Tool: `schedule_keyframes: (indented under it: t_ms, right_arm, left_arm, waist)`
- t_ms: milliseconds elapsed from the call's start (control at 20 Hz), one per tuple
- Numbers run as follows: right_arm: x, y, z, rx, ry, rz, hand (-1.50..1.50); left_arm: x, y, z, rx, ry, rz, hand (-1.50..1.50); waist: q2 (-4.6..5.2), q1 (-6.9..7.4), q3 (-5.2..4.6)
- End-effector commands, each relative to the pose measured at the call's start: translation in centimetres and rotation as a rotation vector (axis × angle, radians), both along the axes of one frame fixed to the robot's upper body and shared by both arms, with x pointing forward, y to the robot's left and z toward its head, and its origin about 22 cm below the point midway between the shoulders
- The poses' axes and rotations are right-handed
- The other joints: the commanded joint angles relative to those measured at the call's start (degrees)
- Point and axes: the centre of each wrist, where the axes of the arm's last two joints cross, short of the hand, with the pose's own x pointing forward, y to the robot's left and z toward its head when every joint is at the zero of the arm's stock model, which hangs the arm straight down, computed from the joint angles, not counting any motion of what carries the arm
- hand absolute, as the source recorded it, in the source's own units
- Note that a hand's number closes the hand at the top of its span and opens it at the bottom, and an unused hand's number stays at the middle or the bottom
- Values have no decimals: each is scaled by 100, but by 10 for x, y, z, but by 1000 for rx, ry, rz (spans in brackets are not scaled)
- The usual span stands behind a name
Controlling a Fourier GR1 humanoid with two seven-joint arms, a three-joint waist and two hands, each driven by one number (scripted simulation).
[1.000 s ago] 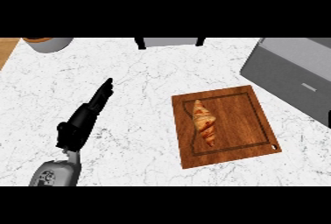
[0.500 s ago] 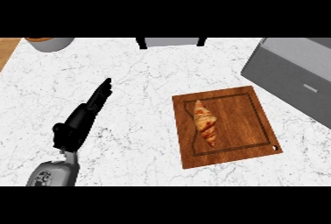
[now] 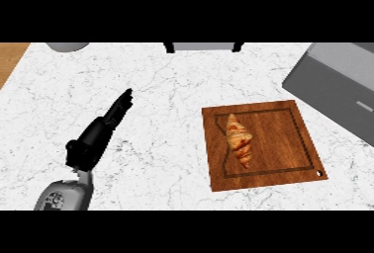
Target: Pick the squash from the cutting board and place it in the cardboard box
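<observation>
Left of the cutting board (image 3: pixel 296 143) and its squash (image 3: pixel 239 139), the left hand (image 3: pixel 99 133) hovers, fingers (image 3: pixel 121 105) straight, holding nothing.

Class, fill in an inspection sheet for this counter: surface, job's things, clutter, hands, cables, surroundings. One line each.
Surface: white marbled counter, wooden strip at far left edge.
Job's things: squash, orange and elongated, lies on the wooden cutting board, left of its middle; grey box at the right edge, beyond the board.
Clutter: round grey object at top left, cut off; dark-legged item at top middle.
Hands: left hand open, fingers straight, over bare counter left of the board; right hand not in view.
Cables: nothing seen.
Surroundings: nothing seen beyond the counter.
</observation>
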Motion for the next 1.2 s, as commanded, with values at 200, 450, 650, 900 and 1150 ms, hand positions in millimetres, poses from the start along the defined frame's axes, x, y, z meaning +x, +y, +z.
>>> schedule_keyframes:
  t_ms: [200,450,650,900,1150]
  right_arm:
    - [-7,-18,6,147,52,195,150]
    - [-2,-16,25,163,82,193,150]
    - [5,-15,32,184,83,160,150]
    - [26,-5,24,125,64,111,150]
    - [52,9,-9,50,63,127,150]
  left_arm:
    - [9,-10,4,31,-20,-62,0]
    - [12,-18,4,2,-26,-84,0]
    - [15,-21,1,9,-17,-74,0]
    - [21,-15,17,26,-28,-103,0]
    - [21,-44,18,-1,-26,-113,0]
  waist:
    - [76,326,2]
    - [96,442,-3]
    - [92,457,-14]
    - [117,624,-13]
    - [106,569,-11]
